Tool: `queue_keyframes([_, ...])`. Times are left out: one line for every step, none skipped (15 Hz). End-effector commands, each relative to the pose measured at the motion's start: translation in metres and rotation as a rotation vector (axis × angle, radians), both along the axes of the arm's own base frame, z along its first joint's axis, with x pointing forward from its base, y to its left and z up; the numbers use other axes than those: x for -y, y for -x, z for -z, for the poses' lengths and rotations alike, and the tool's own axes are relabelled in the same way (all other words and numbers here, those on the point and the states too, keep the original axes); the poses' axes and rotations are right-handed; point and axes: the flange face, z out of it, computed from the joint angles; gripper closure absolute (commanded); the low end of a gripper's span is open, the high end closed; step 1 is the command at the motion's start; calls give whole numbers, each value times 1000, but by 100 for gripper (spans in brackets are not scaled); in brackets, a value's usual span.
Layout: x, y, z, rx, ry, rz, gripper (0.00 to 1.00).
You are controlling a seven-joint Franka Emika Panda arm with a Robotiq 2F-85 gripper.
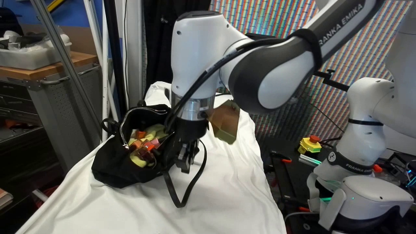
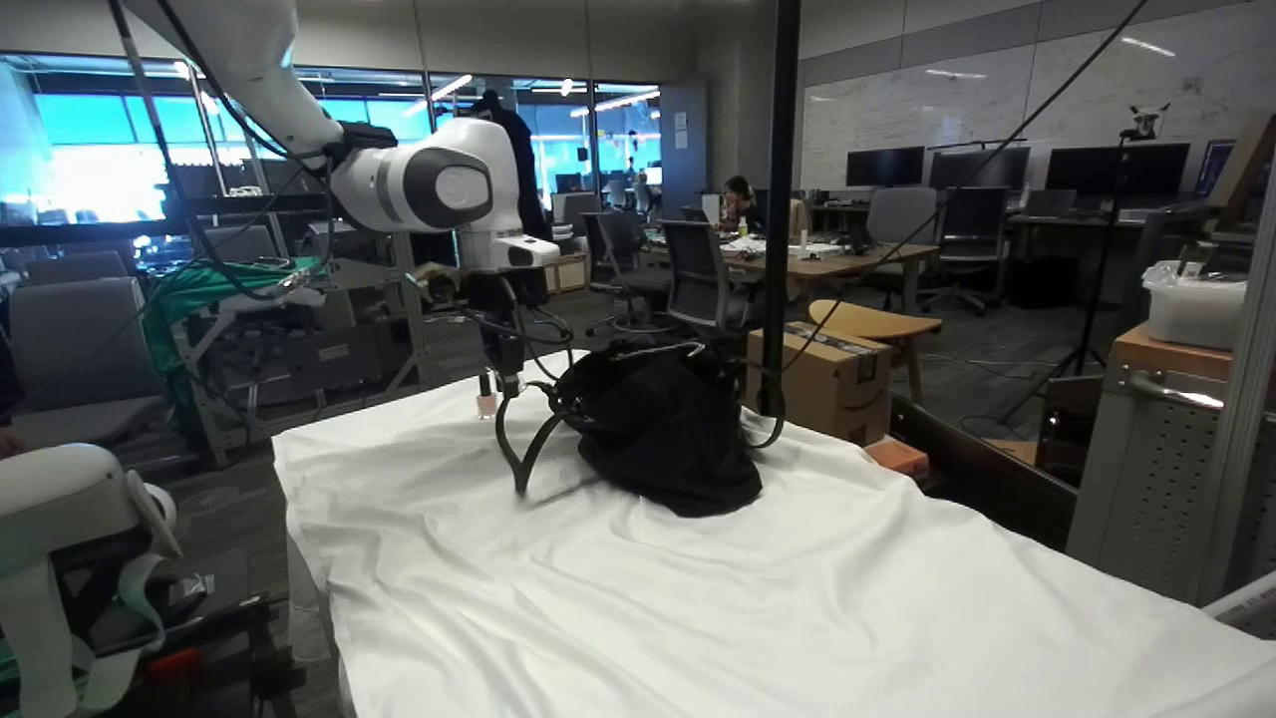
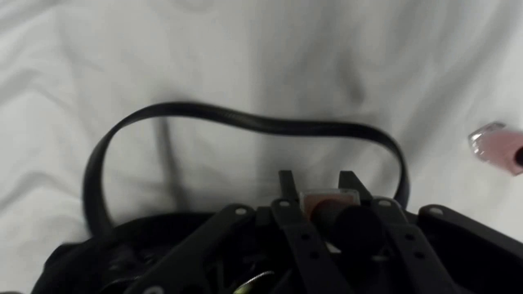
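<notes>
Surface (image 1: 227, 198): white-draped, creased.
Black bag (image 1: 123, 169): open-topped, resting on the surface; in the wrist view its edge shows behind the fingers (image 3: 288, 185).
Bag contents (image 1: 149, 146): red, orange, pink and yellow-green pieces, details unclear.
Strap (image 3: 245, 119): black, looped out from the bag and arching past the fingertips in the wrist view; nearest obstruction.
Loose bottle (image 2: 486, 404): pink, black-capped, upright on the surface, outside the strap's loop.
Stop button (image 1: 309, 145): red on yellow, off the draped surface, near the second arm (image 1: 362, 143).
Held bottle (image 3: 333, 201): reddish, black-capped; between the fingertips, beside the bag's edge.
Bearing: capped end toward the wrist, base away; long axis roughly along the fingers, near upright, slight tilt not determinable.
Grip: both fingers pinching the held bottle from opposite sides.
</notes>
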Motion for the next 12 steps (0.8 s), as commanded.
queue_keyframes([51,-36,-25,77,48,-9,85])
queue_keyframes([64,-47,-27,89,57,-14,85])
queue_keyframes([75,-59,-30,109,70,-18,85])
queue_keyframes([85,-68,-30,127,85,-23,85])
queue_keyframes([94,-78,-31,140,103,-25,85])
queue_keyframes([101,-86,-30,151,111,-32,85])
queue_keyframes([107,-94,-28,160,115,-37,85])
queue_keyframes([112,-103,-26,164,117,-40,85])
queue_keyframes([116,-110,-22,163,121,-38,85])
queue_keyframes([119,-117,-17,163,125,-35,85])
queue_keyframes([121,-124,-14,161,127,-37,85])
queue_keyframes([124,-129,-11,162,131,-34,81])
